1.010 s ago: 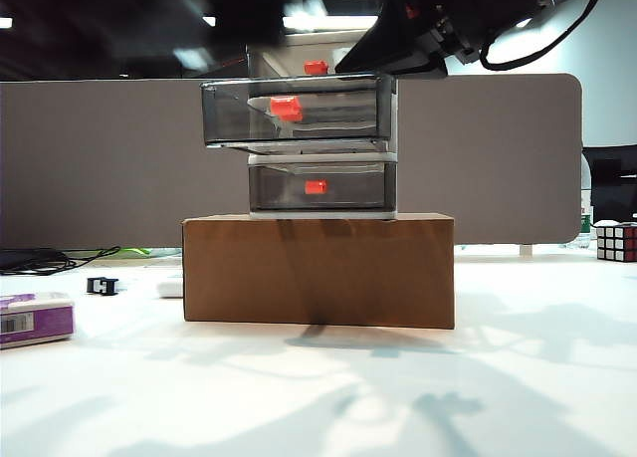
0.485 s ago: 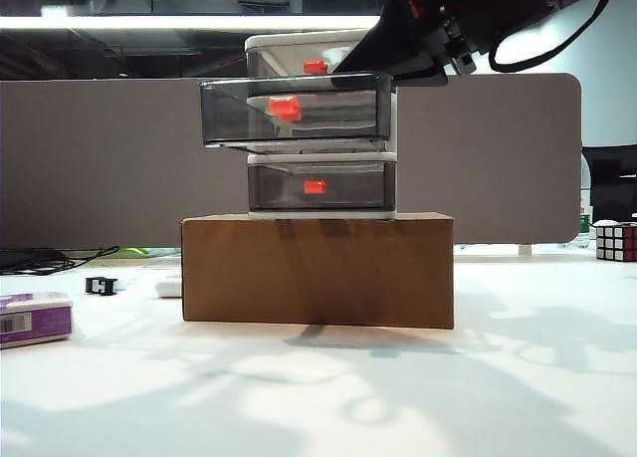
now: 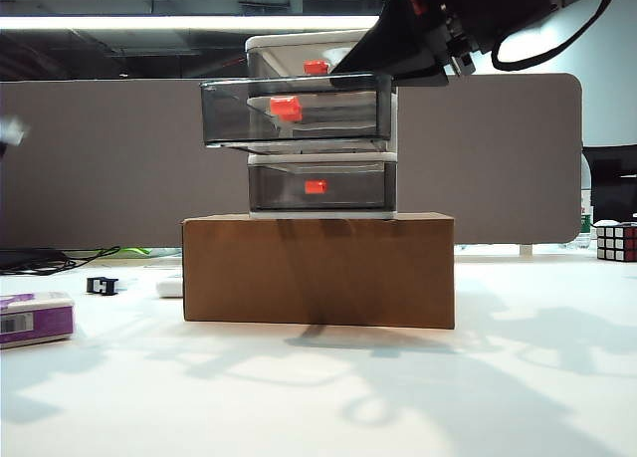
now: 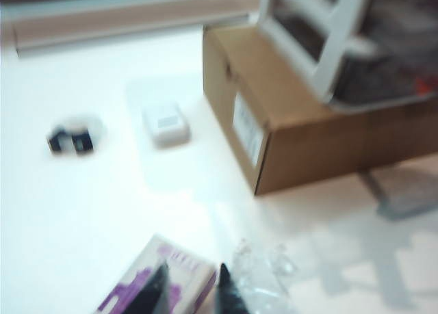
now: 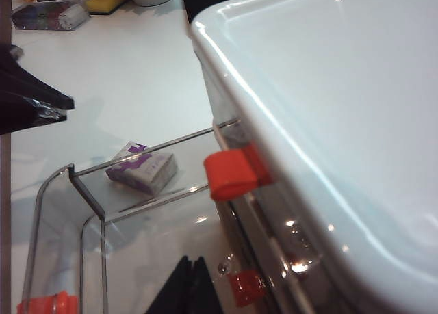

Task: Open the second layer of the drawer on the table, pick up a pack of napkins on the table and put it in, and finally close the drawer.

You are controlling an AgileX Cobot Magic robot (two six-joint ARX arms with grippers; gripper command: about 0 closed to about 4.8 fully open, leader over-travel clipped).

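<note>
Just below the left gripper (image 4: 191,286), its jaws slightly apart and empty, lies the pack of napkins (image 4: 161,284); the right gripper (image 5: 183,286), pressed shut, waits far off.

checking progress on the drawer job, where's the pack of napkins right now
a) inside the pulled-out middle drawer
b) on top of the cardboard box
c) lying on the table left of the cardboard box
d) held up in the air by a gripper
c: the pack of napkins lies flat on the table, left of the cardboard box; the middle drawer is pulled out but has no pack in it.
</note>
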